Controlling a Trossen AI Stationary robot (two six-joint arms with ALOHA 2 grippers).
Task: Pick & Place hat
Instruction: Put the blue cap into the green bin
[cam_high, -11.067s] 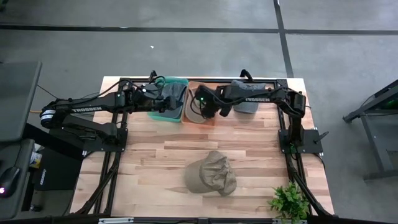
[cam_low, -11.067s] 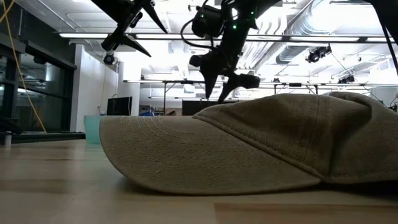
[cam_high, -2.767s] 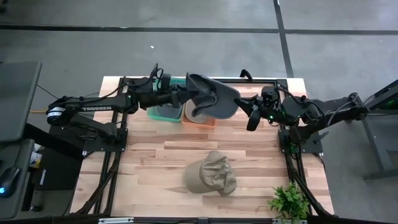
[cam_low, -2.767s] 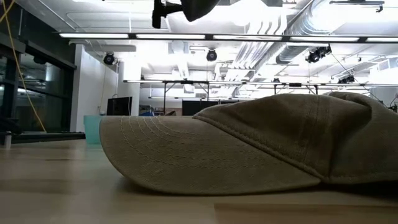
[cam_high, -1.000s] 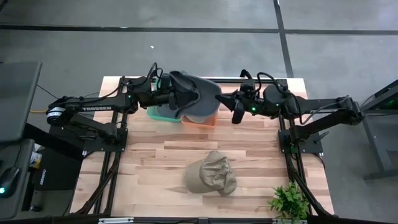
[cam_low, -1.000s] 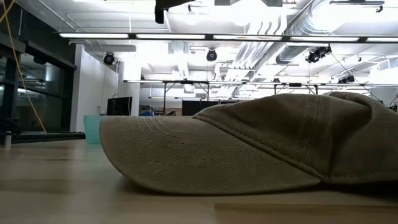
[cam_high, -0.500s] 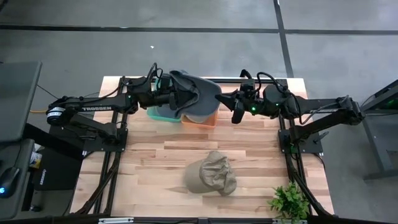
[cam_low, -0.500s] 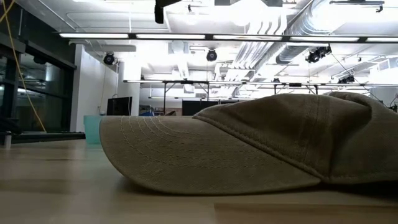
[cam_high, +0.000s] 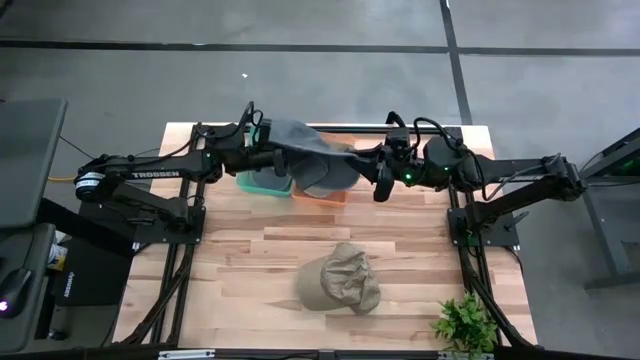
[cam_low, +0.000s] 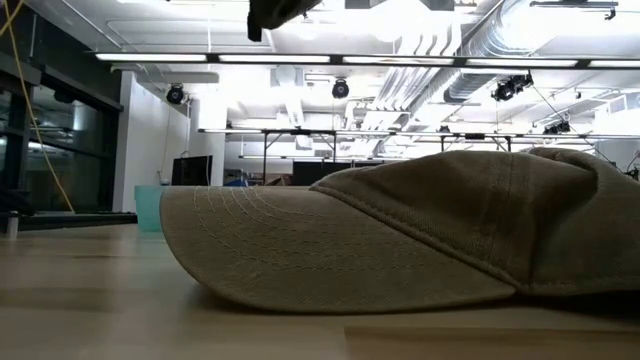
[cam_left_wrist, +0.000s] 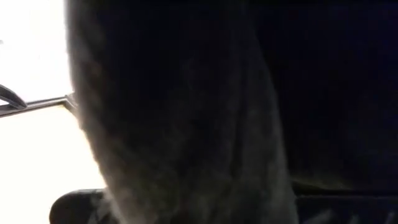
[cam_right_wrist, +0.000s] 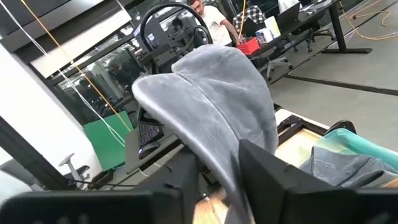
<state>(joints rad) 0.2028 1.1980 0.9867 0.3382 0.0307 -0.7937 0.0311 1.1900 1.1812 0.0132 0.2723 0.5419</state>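
Grey hat hung above the bins at the counter's far edge, strung betw. two pincers. Left pincer pinched one side; right pincer sat at the other, jaws part-spread round the cloth. Soft, light, floppy; prob. best taken by the stiffer brim.

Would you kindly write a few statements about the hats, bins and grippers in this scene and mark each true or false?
1. The grey hat hangs in the air between both arms. True.
2. The left gripper is shut on the grey hat. True.
3. The olive cap sits inside the teal bin. False: it lies on the wooden table, near the front.
4. The potted plant stands at the table's back left corner. False: it stands at the front right corner.
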